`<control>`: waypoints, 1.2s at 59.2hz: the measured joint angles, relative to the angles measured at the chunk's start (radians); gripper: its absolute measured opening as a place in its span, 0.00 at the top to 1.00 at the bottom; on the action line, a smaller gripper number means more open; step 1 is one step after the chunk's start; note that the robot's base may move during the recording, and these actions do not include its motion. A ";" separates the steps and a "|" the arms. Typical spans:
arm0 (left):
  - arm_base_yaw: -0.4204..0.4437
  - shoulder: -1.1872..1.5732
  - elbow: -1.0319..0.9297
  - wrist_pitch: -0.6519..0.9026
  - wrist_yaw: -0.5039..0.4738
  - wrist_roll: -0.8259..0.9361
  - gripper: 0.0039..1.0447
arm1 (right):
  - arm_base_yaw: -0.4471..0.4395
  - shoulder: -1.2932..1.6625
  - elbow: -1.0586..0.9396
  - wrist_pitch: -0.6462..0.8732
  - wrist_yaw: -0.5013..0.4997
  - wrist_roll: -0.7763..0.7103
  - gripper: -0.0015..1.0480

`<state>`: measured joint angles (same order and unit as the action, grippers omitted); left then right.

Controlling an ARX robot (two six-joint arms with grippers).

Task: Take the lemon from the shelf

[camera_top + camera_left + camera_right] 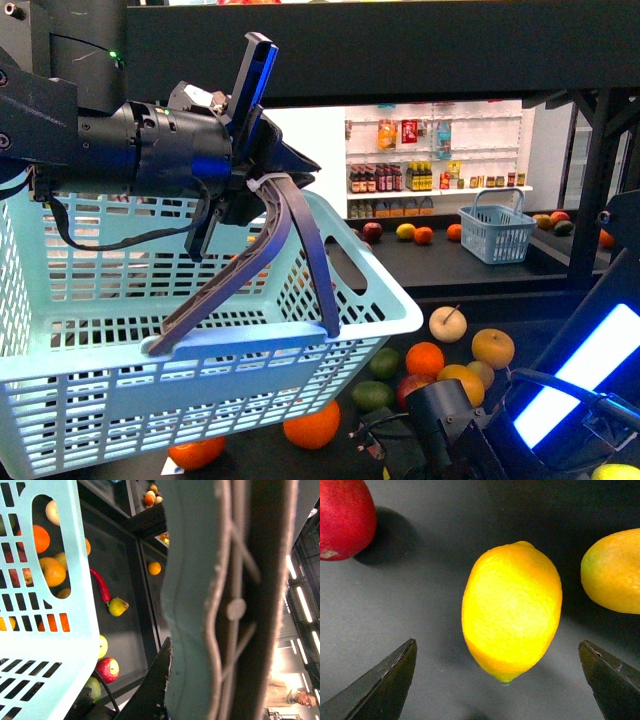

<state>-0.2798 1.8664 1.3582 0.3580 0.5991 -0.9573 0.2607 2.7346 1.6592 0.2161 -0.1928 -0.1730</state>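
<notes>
Lying on the shelf [420,605] deck near a red apple [342,520], the lemon [512,610] is framed by the right gripper's [497,642] wide-open, empty fingers [380,690] and, judged firm, light and slick, is best taken across its middle, while a basket handle [310,255] is clamped by the left gripper [260,185].

**No legible text**

Nothing readable in front, L-wrist or R-wrist views. Bottles [375,180] & packets [409,130] on the white wall shelving [485,145] at the back carry labels, but too small & blurred to make out.
</notes>
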 joint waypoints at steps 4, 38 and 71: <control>0.000 0.000 0.000 0.000 0.000 0.000 0.92 | 0.003 0.017 0.025 -0.010 0.006 -0.002 0.07; 0.000 0.000 0.000 0.000 0.000 0.000 0.92 | 0.031 0.138 0.192 -0.063 0.071 -0.031 0.07; 0.000 0.000 0.000 0.000 0.000 0.000 0.92 | 0.033 0.156 0.215 -0.077 0.090 -0.051 0.40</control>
<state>-0.2798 1.8664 1.3582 0.3584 0.5995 -0.9569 0.2935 2.8902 1.8744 0.1390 -0.1032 -0.2237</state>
